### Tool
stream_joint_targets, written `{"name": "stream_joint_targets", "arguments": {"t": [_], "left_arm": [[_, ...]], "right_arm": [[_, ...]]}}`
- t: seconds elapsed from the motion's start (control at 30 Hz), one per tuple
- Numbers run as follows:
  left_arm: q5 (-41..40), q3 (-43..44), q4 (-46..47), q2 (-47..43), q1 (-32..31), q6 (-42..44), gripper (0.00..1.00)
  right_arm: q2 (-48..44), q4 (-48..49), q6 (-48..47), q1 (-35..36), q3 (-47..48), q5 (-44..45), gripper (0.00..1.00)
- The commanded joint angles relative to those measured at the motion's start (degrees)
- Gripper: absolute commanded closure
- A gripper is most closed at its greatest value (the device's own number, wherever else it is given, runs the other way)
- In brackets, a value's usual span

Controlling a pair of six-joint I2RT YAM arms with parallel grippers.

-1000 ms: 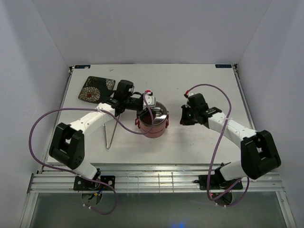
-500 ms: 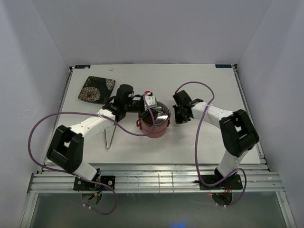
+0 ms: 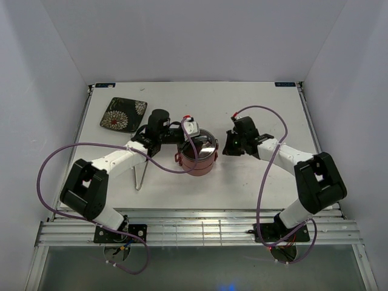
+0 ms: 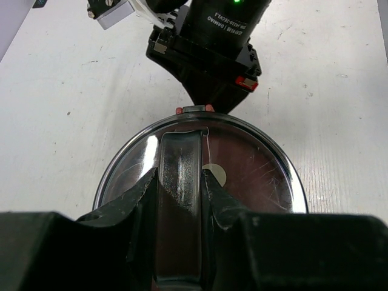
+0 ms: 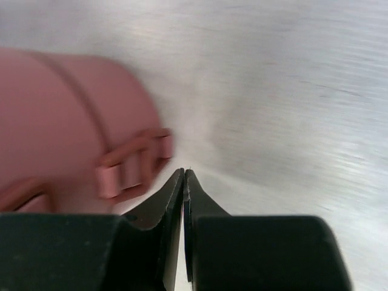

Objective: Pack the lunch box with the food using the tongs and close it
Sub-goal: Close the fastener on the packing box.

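Observation:
The dark-red lunch box (image 3: pixel 195 165) stands mid-table with its grey metal lid (image 4: pixel 254 173) on top. My left gripper (image 3: pixel 195 143) is over it, and in the left wrist view the left gripper (image 4: pixel 180 173) is shut on the lid's strap handle (image 4: pixel 180 206). My right gripper (image 3: pixel 226 148) is shut and holds nothing. It sits just right of the box, and in the right wrist view the right gripper (image 5: pixel 183 173) has its tips close to the box's side clasp (image 5: pixel 130 168). The silver tongs (image 3: pixel 142 173) lie on the table to the left. The food is hidden.
A dark patterned square plate (image 3: pixel 123 113) lies at the back left of the table. White walls enclose the table on three sides. Purple cables loop off both arms.
My right gripper moved left toward the lunch box while that arm's elbow swung about. My left gripper stayed on the lid handle, shifting slightly.

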Motion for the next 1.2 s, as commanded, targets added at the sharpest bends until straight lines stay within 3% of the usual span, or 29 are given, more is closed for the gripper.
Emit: {"name": "stream_joint_targets", "arguments": {"t": [0.0,0.17,0.3,0.47,0.5,0.57,0.6,0.8,0.97,1.1,1.17], "left_arm": [[-0.74,-3.74,-9.71,3.77,-0.83,-2.86,1.0],[-0.74,-4.27,-9.18,3.77,-0.83,-3.04,1.0],[-0.74,-4.88,-8.65,4.21,-0.83,-2.86,1.0],[-0.91,-5.59,-7.51,4.04,-0.83,-3.12,1.0],[-0.82,-5.59,-7.34,4.04,-0.83,-3.21,1.0],[-0.12,-6.02,-7.34,4.12,-0.83,-3.48,1.0],[-0.03,-6.29,-4.99,4.12,-0.83,-3.74,1.0],[0.76,-6.29,-3.38,5.35,-0.83,-4.71,1.0],[0.85,-5.76,-3.21,5.53,-0.83,-5.15,1.0],[-2.75,-5.5,-2.77,4.21,-1.62,-7.43,1.0],[-5.55,-4.98,-2.77,3.51,-2.24,-9.35,0.9]], "right_arm": [[1.86,-8.27,-2.43,-0.57,4.25,12.3,0.92],[4.41,-13.73,-2.8,-0.65,8.56,18.47,0.92],[6.87,-13.22,-3.23,-0.04,11.29,15.32,0.92],[10.74,-7.33,-2.97,3.12,13.31,-1.11,0.92],[9.7,-2.01,-2.88,3.91,12.53,-3.39,0.92],[7.94,8.97,0.26,4.88,6.85,-18.47,0.92],[7.23,11.81,2.02,5.06,6.46,-20.7,0.92],[1.0,11.32,3.36,1.29,0.14,-16.78,0.92],[-1.65,-2.81,-1.91,-2.32,2.94,-4.48,0.92],[-4.19,-7.23,-3.93,-3.03,3.73,1.6,0.92],[-5.16,-8.81,-4.64,-3.03,4.43,3.35,0.92]]}}
